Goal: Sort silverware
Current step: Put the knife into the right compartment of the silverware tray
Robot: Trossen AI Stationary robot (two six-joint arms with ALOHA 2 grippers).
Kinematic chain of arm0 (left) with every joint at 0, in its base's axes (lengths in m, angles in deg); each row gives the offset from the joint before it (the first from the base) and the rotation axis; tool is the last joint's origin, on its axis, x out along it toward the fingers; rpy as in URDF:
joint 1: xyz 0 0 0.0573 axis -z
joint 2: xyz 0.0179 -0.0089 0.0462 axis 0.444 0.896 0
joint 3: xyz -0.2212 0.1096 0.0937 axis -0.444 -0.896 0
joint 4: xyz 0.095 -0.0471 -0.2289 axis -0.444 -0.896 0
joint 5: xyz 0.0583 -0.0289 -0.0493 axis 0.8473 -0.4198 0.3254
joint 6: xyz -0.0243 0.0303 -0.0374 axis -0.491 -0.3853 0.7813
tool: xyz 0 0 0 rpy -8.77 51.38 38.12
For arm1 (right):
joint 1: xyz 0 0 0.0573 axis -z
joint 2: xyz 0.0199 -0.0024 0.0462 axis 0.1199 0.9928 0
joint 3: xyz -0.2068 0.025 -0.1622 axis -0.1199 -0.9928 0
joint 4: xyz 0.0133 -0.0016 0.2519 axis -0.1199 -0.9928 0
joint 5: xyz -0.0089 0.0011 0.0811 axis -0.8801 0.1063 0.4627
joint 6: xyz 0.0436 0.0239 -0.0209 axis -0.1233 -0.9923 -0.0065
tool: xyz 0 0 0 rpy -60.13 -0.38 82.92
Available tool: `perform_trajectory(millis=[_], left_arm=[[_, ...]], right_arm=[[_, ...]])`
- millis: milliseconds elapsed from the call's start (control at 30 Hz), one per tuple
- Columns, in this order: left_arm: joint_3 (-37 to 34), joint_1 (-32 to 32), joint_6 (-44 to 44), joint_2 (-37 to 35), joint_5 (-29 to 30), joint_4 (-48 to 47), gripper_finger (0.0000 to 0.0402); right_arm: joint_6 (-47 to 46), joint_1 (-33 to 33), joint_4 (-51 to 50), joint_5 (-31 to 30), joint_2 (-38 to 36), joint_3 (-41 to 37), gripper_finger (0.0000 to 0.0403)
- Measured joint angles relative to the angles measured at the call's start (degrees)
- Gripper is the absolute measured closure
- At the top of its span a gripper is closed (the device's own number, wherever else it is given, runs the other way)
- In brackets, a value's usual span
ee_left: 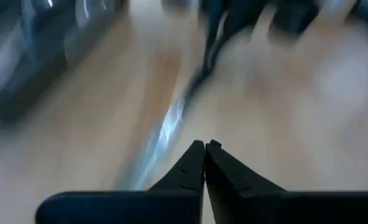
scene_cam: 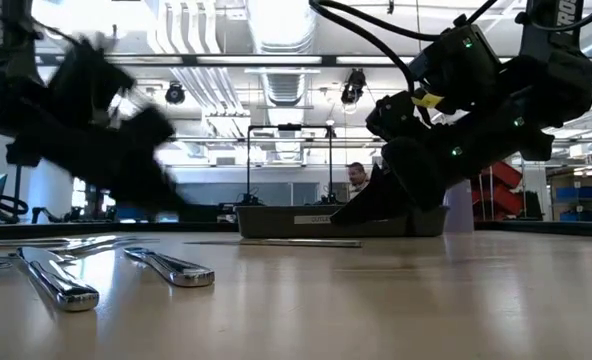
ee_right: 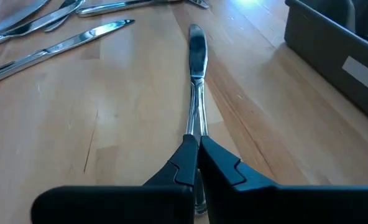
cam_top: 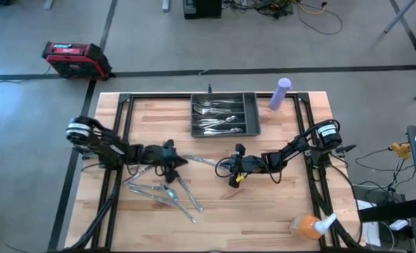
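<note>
A dark compartmented tray [cam_top: 253,117] at the table's far middle holds several pieces of silverware [cam_top: 218,116]. More silverware [cam_top: 167,194] lies loose on the wood near the left arm and shows in the low view [scene_cam: 171,267]. One knife [cam_top: 205,161] lies between the two grippers. My right gripper [cam_top: 224,166] is shut on that knife [ee_right: 196,74]. My left gripper [cam_top: 174,156] hangs just left of the knife with its fingers shut [ee_left: 204,147]. Its wrist view is blurred, and the knife [ee_left: 171,124] is a streak beside the tips. My right gripper pinches the knife's handle [ee_right: 197,127] between its two fingers, partway along it; the handle's end runs on under the fingers. The fingers come low from the table's right and lie along the knife. The blade [ee_right: 196,43] points toward the table's left, and the knife lies flat on the wood [scene_cam: 296,242].
A purple bottle [cam_top: 282,93] stands at the tray's right on the far edge. An orange spray bottle [cam_top: 308,225] lies at the near right corner. A red case [cam_top: 74,60] sits on the floor beyond the table. A person [scene_cam: 356,178] shows far behind the tray.
</note>
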Motion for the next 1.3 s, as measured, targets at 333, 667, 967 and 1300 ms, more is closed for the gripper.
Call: perform_trajectory(millis=[333, 667, 967, 1300], left_arm=[[0.0, -0.66, -2.8, 1.07, 9.23, -14.51, 0.0402], [0.18, -0.71, -0.86, 7.84, 10.36, -7.72, 0.0402], [-0.32, -0.28, -0.37, 2.1, 1.43, -5.31, 0.0402], [1.75, -0.29, -4.77, 3.76, 6.94, -10.89, 0.0402]], right_arm=[[-0.83, 0.15, -1.16, -0.06, 0.28, -0.02, 0.0403], [-0.72, 0.35, -1.84, -0.15, 0.23, -0.07, 0.0361], [-2.27, -0.92, -2.05, -6.03, -3.48, -2.71, 0.0314], [-5.72, -1.29, -2.28, -5.57, -2.64, -3.1, 0.0306]])
